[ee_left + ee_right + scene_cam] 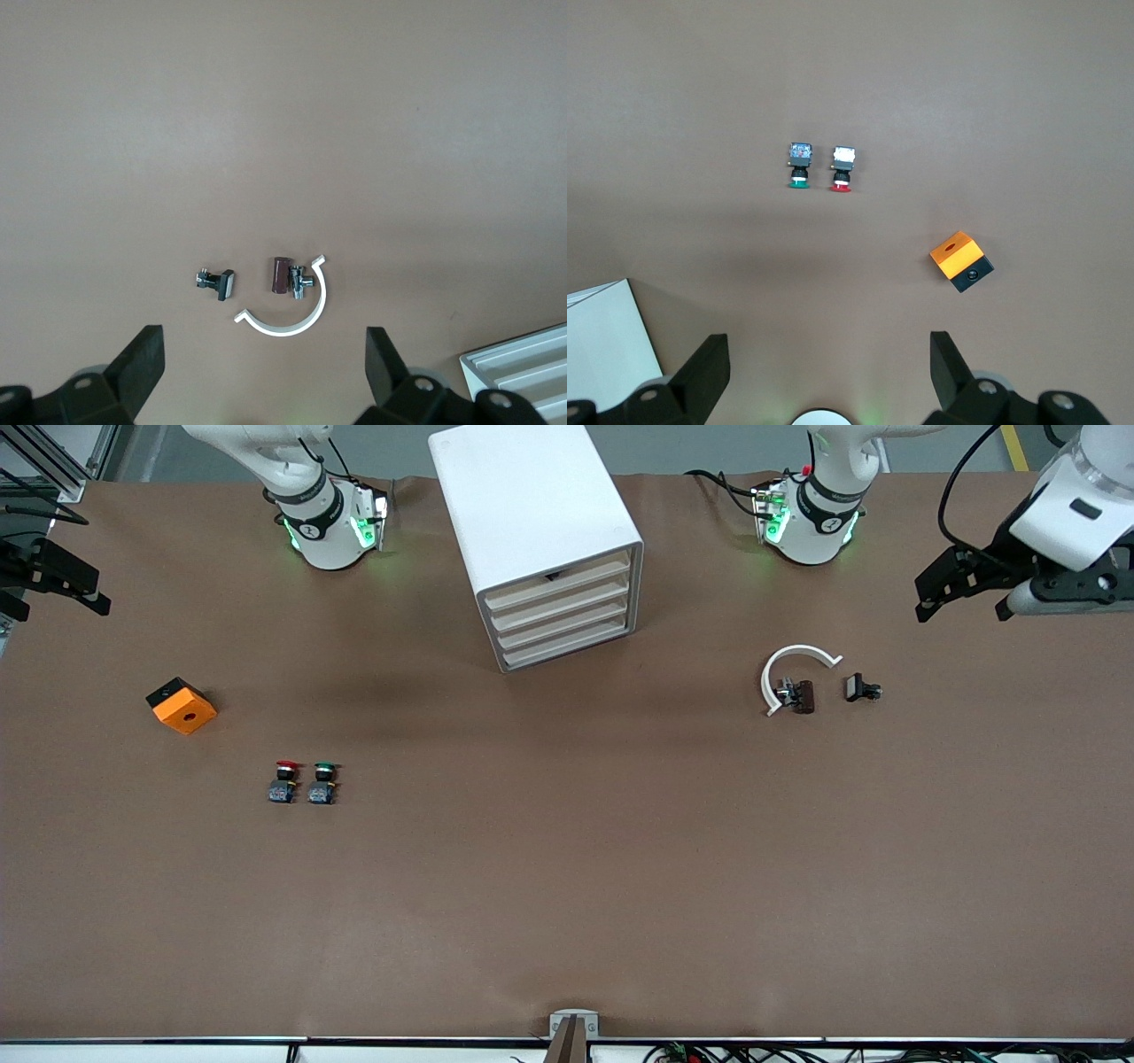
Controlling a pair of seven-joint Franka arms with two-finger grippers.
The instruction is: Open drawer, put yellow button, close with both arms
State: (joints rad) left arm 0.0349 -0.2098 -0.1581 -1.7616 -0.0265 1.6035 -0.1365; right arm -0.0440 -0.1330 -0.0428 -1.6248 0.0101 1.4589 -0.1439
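The white cabinet (532, 509) stands at the middle of the table between the two arm bases. Its top drawer (556, 579) looks shut, like the three below it. No yellow button shows in any view. My left gripper (961, 602) hangs open and empty in the air over the left arm's end of the table; in the left wrist view (266, 354) a white curved clip, a brown part and a black part show on the table between its fingers. My right gripper (58, 602) hangs open and empty over the right arm's end; it also shows in the right wrist view (830, 359).
A red-capped button (283, 782) and a green-capped button (322, 782) stand side by side. An orange block on a black base (182, 705) lies toward the right arm's end. A white curved clip (791, 669), a brown part (802, 696) and a black part (858, 687) lie toward the left arm's end.
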